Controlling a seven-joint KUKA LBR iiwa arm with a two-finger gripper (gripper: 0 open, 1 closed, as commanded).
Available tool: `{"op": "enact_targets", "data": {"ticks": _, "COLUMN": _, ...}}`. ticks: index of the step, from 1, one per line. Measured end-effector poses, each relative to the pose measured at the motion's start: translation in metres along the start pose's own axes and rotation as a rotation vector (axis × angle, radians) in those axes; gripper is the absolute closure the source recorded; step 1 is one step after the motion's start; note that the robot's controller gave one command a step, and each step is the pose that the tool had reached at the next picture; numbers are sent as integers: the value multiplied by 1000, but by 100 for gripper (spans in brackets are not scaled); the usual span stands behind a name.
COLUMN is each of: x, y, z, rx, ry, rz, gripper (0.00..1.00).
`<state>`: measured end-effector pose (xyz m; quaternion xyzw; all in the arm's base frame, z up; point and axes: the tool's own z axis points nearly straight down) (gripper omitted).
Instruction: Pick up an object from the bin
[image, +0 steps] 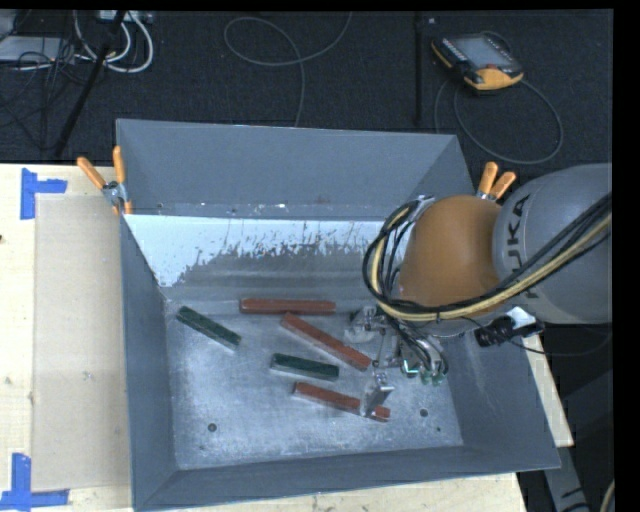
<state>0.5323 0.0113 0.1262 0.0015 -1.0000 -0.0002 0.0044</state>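
My gripper (380, 396) hangs low in the right half of the bin, under the orange dome on the wrist. It is at the right end of a red-brown bar (330, 398) that lies flat near the bin's front. A dark green bar (306, 367) rests just left of and above that one. Another red-brown bar (325, 342) lies slantwise close to the gripper's upper left.
A third red-brown bar (287, 306) lies level near the back of the bin floor. A second dark green bar (208, 327) lies slanted at the left. The arm and its cables cover the bin's right side.
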Motion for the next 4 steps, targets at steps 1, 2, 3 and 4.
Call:
{"op": "enact_targets", "data": {"ticks": 1, "x": -2, "y": 0, "z": -4, "rx": 0, "ry": -7, "rz": 0, "gripper": 0}}
{"op": "enact_targets", "data": {"ticks": 2, "x": 2, "y": 5, "z": 48, "rx": -7, "ry": -44, "rz": 63, "gripper": 100}}
{"op": "enact_targets", "data": {"ticks": 3, "x": 3, "y": 5, "z": 49, "rx": -5, "ry": -39, "rz": 63, "gripper": 100}}
{"op": "enact_targets", "data": {"ticks": 4, "x": 4, "y": -2, "z": -139, "rx": 0, "ry": -6, "rz": 55, "gripper": 100}}
